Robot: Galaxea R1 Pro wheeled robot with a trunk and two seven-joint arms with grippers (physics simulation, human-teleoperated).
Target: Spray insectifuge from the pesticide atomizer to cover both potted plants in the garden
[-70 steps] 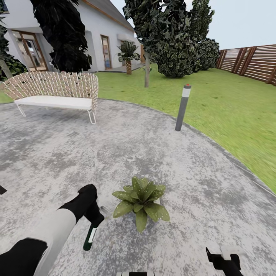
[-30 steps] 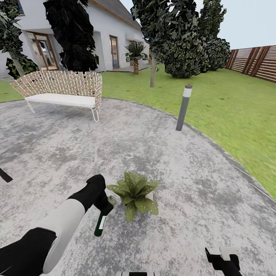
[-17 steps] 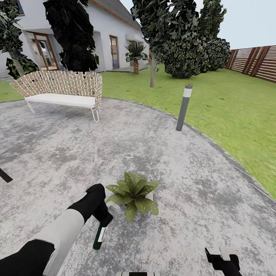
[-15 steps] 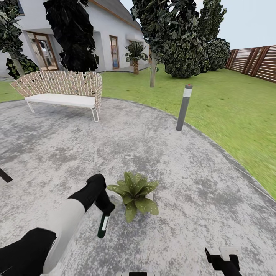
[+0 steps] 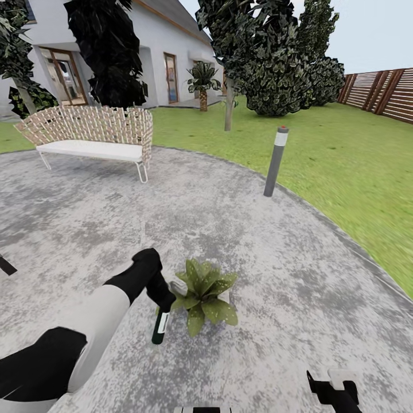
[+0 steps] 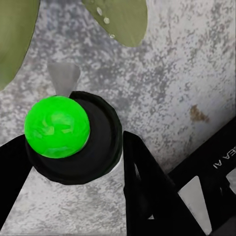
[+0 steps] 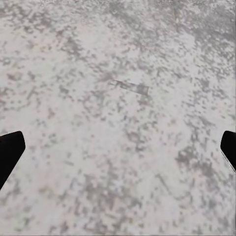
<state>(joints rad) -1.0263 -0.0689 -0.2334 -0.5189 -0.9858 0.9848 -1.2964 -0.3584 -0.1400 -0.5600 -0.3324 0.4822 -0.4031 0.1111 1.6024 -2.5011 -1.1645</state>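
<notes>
One potted plant [image 5: 203, 289], a low rosette of speckled green leaves, stands on the round stone patio [image 5: 275, 246] of the garden. My left gripper [image 5: 158, 291] is shut on the pesticide atomizer [image 5: 175, 285]. Its pale nozzle is at the plant's left leaves, and its dark body hangs below. In the left wrist view, black fingers [image 6: 142, 172] flank the atomizer [image 6: 73, 142] with its green spot, and its nozzle points at the leaves [image 6: 118, 19]. My right gripper [image 5: 335, 389] hangs low at the right; the right wrist view has it [image 7: 118, 150] open over bare stone.
A white woven bench [image 5: 92, 135] stands at the patio's far left edge. A grey bollard lamp [image 5: 274, 162] marks the far right rim. Lawn [image 5: 350, 183] lies beyond, with trees, a house and a brown slatted fence [image 5: 384, 92].
The view swung slightly 2.3 s ago. Since then my left arm dipped, then rose and moved right, bringing the atomizer's nozzle up against the plant's left leaves. The right gripper stayed put.
</notes>
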